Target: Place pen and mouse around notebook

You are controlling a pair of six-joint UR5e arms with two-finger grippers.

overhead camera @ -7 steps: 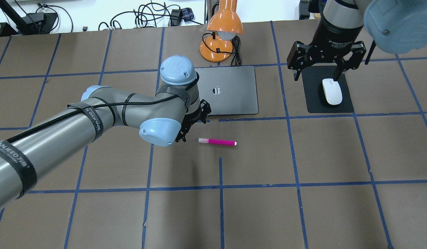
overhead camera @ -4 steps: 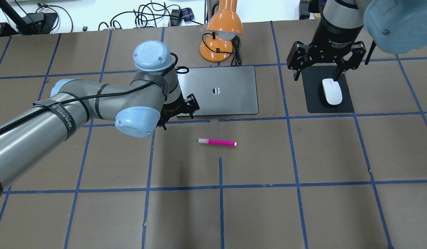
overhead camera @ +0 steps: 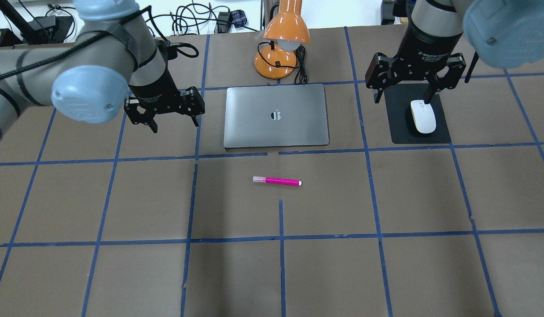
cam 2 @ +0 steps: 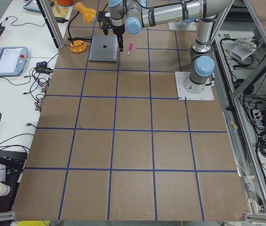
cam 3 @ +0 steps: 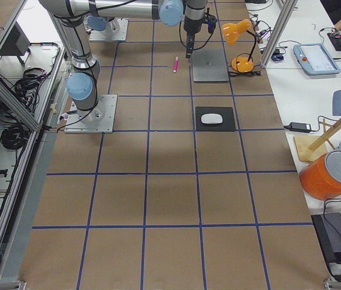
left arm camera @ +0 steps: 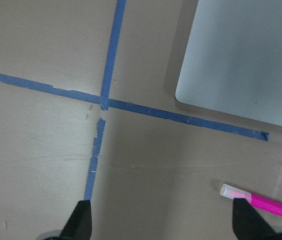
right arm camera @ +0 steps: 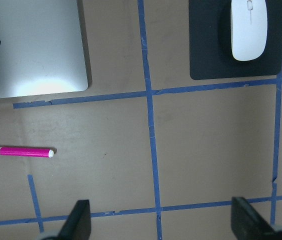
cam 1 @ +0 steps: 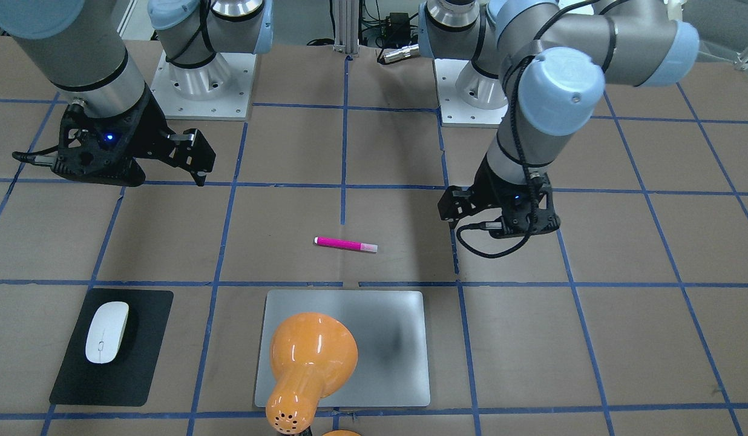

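"Well, where is the pen [overhead camera: 277, 181]?"
"Flat on the brown table [overhead camera: 342, 273], at six o'clock from the notebook [overhead camera: 276, 115] in the overhead view — near it, not touching."
"And the mouse [overhead camera: 423, 116]?"
"At three o'clock, on a black mat [overhead camera: 419, 134], well apart from the notebook. The right gripper [overhead camera: 404, 99] hangs raised near the mat, fingers spread wide — holding nothing."
"The left gripper [overhead camera: 175, 127]?"
"At nine o'clock, beside the notebook, likewise spread and empty. An orange lamp [overhead camera: 281, 39] stands at twelve."
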